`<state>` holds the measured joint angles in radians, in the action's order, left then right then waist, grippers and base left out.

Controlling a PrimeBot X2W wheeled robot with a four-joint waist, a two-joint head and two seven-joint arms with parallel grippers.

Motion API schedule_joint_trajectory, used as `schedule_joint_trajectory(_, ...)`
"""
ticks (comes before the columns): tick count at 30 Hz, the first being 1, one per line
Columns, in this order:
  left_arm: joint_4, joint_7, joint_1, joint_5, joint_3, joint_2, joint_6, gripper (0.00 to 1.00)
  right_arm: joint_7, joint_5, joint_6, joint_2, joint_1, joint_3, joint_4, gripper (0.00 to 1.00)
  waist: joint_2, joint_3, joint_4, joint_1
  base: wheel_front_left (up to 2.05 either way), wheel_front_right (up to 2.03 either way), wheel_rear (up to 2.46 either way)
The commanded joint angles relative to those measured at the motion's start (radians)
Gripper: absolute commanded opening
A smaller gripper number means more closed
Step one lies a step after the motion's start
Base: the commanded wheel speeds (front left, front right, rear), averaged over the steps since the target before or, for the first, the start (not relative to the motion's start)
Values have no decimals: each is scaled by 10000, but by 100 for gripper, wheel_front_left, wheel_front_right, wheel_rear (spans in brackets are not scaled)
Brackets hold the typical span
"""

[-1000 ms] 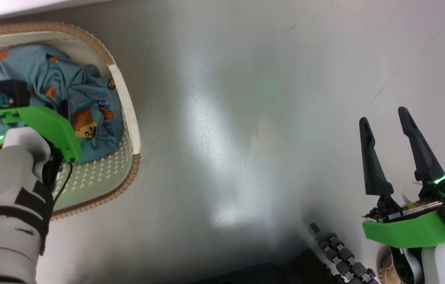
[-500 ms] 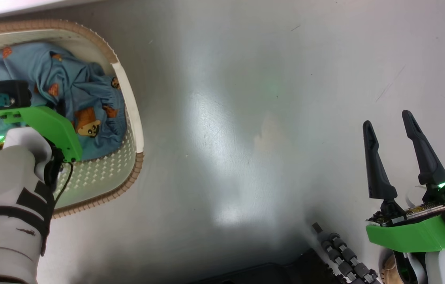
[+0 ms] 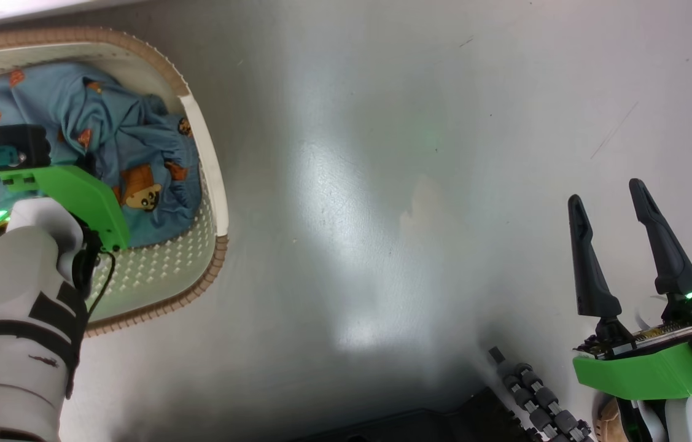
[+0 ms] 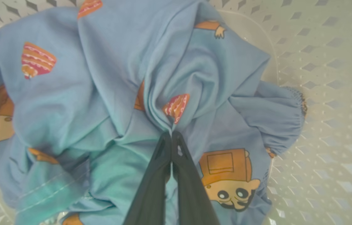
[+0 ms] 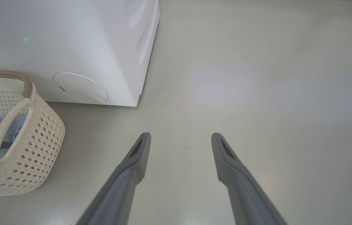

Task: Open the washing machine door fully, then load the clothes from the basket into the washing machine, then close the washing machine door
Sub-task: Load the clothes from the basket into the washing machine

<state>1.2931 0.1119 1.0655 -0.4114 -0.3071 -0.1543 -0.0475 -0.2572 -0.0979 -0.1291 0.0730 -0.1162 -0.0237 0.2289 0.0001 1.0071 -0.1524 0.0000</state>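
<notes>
glossy grey floor point(image 3: 382, 184). the basket point(image 3: 209, 178), ten o'clock, is cut off at the head view's edge, where a green mount hides the left gripper point(image 4: 171, 133). its wrist view shows it pinched on a fold of the clothes point(image 4: 194, 62) in the basket. since a second ago the head camera has drifted slightly. the right gripper point(image 3: 605, 190), four o'clock, stands spread and empty. its wrist view shows the washing machine point(image 5: 69, 47).

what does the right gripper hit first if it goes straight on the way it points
Probably the bare glossy grey floor; the right gripper points clear of the big white washing machine.
</notes>
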Motion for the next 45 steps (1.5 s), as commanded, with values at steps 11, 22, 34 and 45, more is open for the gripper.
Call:
schedule_joint_trajectory(11, -23, 848, -540, -606, 481, -472, -217, 0, -46, -26, -16, 61, 210, 227, 62, 100, -1, 70, 65, 0, 0, 0, 0)
schedule_joint_trajectory(22, -1522, 1493, -1609, -795, 1139, -527, -393, 0, -46, -204, -16, -39, -635, 351, -296, 100, -1, -401, 403, 0, 0, 0, 0)
schedule_joint_trajectory(34, -4030, 1497, -3974, 12, 2062, -87, -800, 0, -46, -383, -16, -97, -898, 437, -868, 100, -1, -1876, 611, 0, 0, 0, 0)
schedule_joint_trajectory(45, -5873, 1498, -6049, 804, 2959, 541, -682, 0, -46, -521, -16, -148, -528, 405, -1541, 100, -1, -4236, 1066, 0, 0, 0, 0)
